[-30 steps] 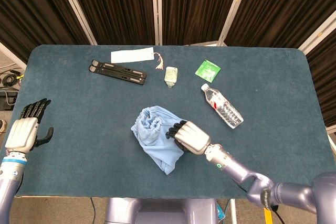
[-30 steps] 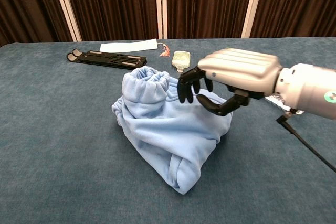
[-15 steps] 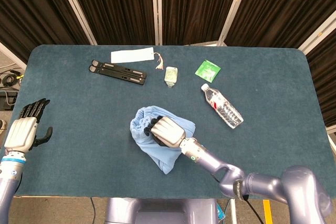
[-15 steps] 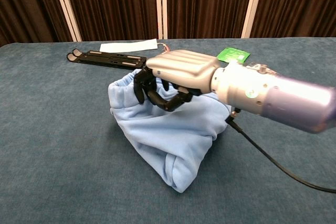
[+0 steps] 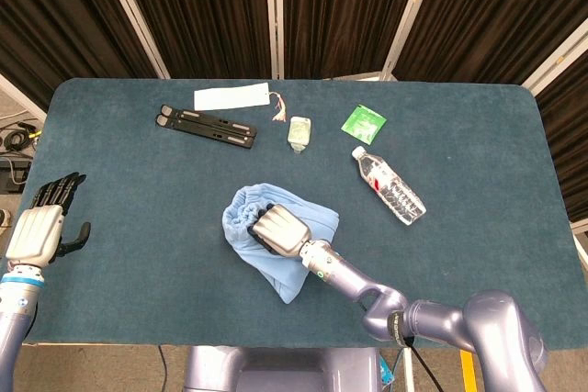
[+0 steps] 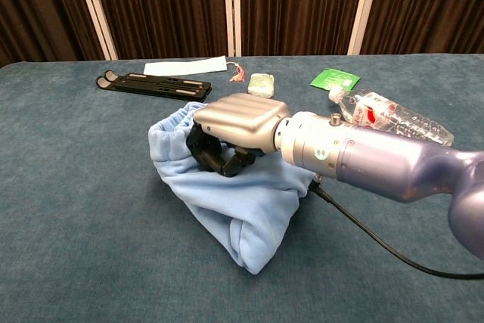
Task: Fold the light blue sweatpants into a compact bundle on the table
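Teal felt covers the desk (image 5: 478, 162), so expect drag under the cloth. Your light blue sweatpants (image 5: 312, 227) sit near the desk's middle, toward the front edge, already bunched into a rough bundle w/ the gathered waistband (image 6: 168, 128) at the left end and a folded tail pointing at you.

Your right robot hand (image 6: 234, 130) lies on top of the bundle, palm down, fingers curled in on the fabric by the waistband; looks like it's pinching or pressing cloth there, but the chest view doesn't show how much is actually caught. Your left robot hand (image 5: 41, 227) hovers above the desk, just inside its left edge, fingers spread, holding nothing, well apart from the work.

Risks, as I judge them:
- One-handed push on felt: the whole bundle may slide or roll instead of folding tighter, since nothing pins the far side.
- If the curled fingers snag the elastic, lifting away could pull the bundle open again.
- A shove toward the back-right sends it toward the water bottle (image 5: 389, 185). The black folding stand (image 5: 206, 126), white paper strip (image 5: 231, 96), small packet (image 5: 299, 131) and green sachet (image 5: 364, 123) lie farther back; less worry.
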`<state>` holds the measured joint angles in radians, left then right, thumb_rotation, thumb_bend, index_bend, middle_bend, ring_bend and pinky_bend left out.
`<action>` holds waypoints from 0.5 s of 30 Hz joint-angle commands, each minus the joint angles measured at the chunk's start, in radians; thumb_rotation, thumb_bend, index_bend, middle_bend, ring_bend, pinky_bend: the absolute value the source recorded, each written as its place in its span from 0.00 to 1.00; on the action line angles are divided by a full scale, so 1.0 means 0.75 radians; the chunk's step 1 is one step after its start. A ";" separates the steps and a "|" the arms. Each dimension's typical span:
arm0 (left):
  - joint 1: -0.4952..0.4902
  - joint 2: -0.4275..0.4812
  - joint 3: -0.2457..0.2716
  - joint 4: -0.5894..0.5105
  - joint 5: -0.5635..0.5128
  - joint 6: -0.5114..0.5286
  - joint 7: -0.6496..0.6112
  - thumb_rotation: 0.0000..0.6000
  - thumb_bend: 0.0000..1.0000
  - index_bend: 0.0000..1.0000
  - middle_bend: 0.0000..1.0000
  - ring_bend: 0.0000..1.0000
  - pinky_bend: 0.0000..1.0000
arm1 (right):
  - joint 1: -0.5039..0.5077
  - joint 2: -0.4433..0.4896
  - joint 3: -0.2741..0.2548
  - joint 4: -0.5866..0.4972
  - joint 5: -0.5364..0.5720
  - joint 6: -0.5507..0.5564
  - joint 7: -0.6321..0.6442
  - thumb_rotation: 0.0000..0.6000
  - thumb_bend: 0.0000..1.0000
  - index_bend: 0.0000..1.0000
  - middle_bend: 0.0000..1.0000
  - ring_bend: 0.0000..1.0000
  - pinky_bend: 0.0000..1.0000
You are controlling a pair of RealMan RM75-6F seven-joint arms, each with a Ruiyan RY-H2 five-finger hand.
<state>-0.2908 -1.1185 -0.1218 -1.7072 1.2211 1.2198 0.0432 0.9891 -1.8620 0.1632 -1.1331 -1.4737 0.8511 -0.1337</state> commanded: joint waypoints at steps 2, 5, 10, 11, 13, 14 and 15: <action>0.000 0.001 0.000 0.000 0.002 0.001 -0.001 1.00 0.53 0.00 0.00 0.00 0.00 | 0.000 -0.006 0.001 -0.003 0.007 0.006 -0.008 1.00 0.64 0.42 0.41 0.40 0.45; 0.001 0.003 0.000 -0.001 0.006 0.003 -0.007 1.00 0.53 0.00 0.00 0.00 0.00 | -0.003 0.006 0.015 -0.024 0.001 0.038 -0.002 1.00 0.64 0.42 0.41 0.40 0.45; 0.003 0.005 -0.001 -0.001 0.007 0.005 -0.012 1.00 0.53 0.00 0.00 0.00 0.00 | -0.011 0.055 0.047 -0.092 -0.007 0.094 0.020 1.00 0.64 0.42 0.41 0.40 0.45; 0.003 0.005 -0.001 -0.001 0.008 0.005 -0.012 1.00 0.53 0.00 0.00 0.00 0.00 | -0.015 0.074 0.053 -0.115 -0.011 0.107 0.022 1.00 0.64 0.42 0.41 0.40 0.45; 0.004 0.005 0.000 -0.001 0.010 0.006 -0.010 1.00 0.53 0.00 0.00 0.00 0.00 | -0.026 0.130 0.063 -0.180 -0.022 0.138 0.027 1.00 0.64 0.42 0.41 0.40 0.45; 0.004 0.005 0.001 -0.001 0.011 0.008 -0.009 1.00 0.53 0.00 0.00 0.00 0.00 | -0.034 0.159 0.065 -0.214 -0.028 0.153 0.030 1.00 0.64 0.42 0.41 0.40 0.45; 0.005 0.005 0.002 -0.002 0.012 0.009 -0.008 1.00 0.53 0.00 0.00 0.00 0.00 | -0.045 0.191 0.066 -0.249 -0.034 0.169 0.033 1.00 0.64 0.42 0.41 0.40 0.45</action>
<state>-0.2871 -1.1150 -0.1206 -1.7086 1.2300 1.2267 0.0374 0.9708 -1.7660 0.2045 -1.2690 -1.4875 0.9489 -0.1160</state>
